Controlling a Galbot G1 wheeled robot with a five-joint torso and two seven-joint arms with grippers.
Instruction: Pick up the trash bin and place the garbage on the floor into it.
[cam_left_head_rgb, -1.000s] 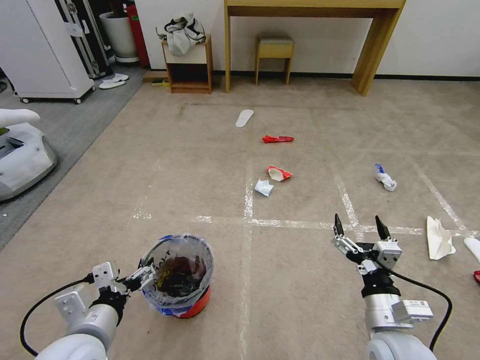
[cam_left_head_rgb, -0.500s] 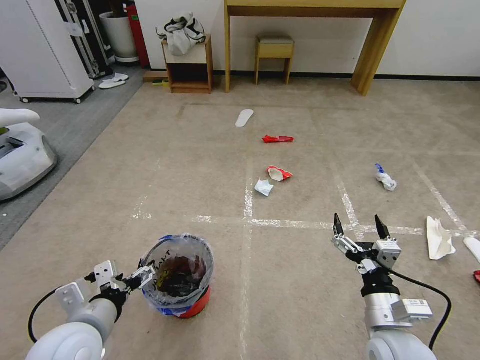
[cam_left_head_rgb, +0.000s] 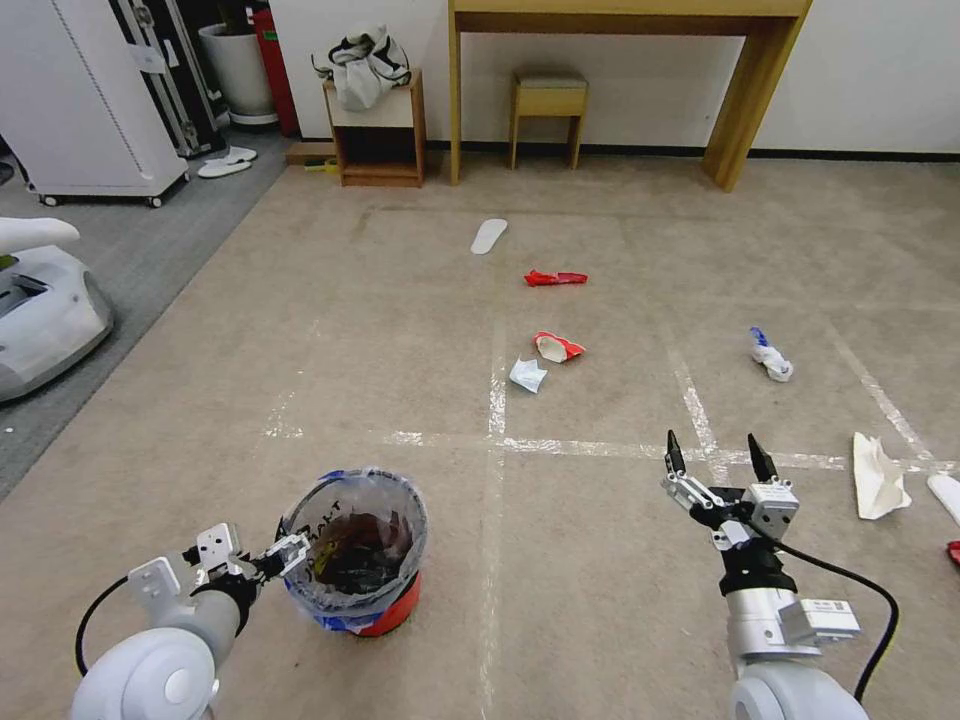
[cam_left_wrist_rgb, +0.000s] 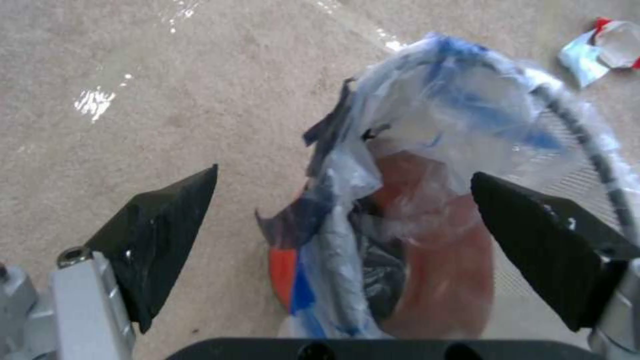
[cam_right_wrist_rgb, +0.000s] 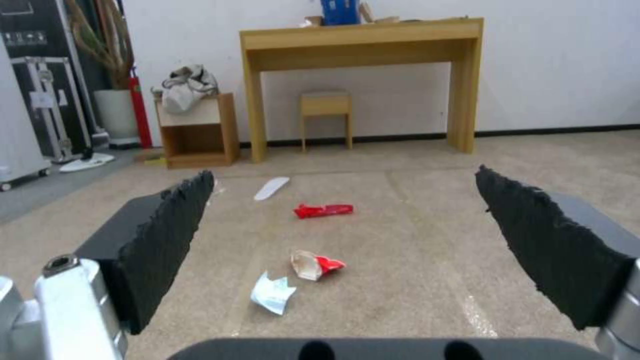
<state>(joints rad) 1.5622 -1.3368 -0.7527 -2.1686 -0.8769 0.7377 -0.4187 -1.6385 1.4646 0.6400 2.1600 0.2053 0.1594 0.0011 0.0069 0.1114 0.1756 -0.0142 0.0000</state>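
Two grippers hung low over the floor (cam_left_head_rgb: 620, 560), jaws apart: the left gripper (cam_left_head_rgb: 262, 555) straddled the trash bin's (cam_left_head_rgb: 355, 550) near rim, the right gripper (cam_left_head_rgb: 716, 456) faced scattered garbage (cam_left_head_rgb: 558, 347) ahead.

Your left gripper (cam_left_head_rgb: 262, 562) sits right at the near rim of the trash bin (cam_left_head_rgb: 355, 548), fingers spread either side. Garbage (cam_left_head_rgb: 545, 358) lies on the floor (cam_left_head_rgb: 380, 330) ahead and left of your right gripper (cam_left_head_rgb: 716, 455), well apart.
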